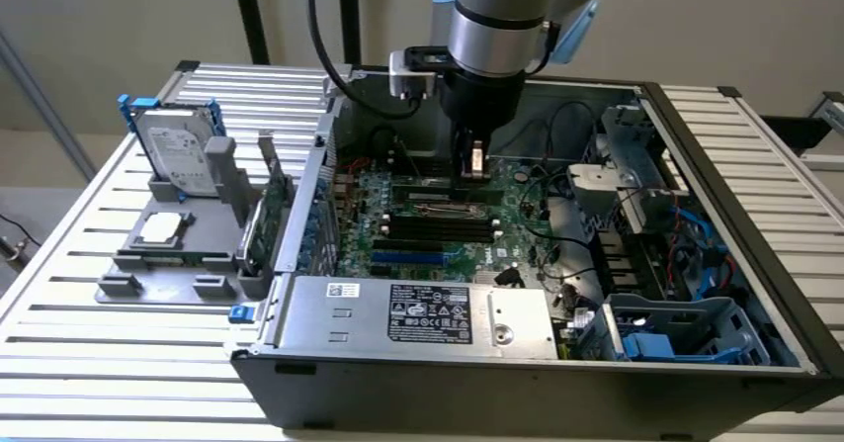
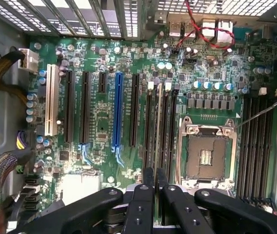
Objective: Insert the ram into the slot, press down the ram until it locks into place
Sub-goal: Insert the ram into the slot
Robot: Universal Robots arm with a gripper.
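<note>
On the slatted table [image 1: 79, 383] lay the open computer case [image 1: 528, 383], its green motherboard [image 2: 99, 131] facing up. The arm [image 1: 495, 17] reached down into the case. The gripper [image 2: 154, 180] was clenched on the ram [image 2: 158, 126], which was on edge in the air, above the black bank just beside the processor socket [image 2: 206, 156]. The ram was not yet seated.
</note>
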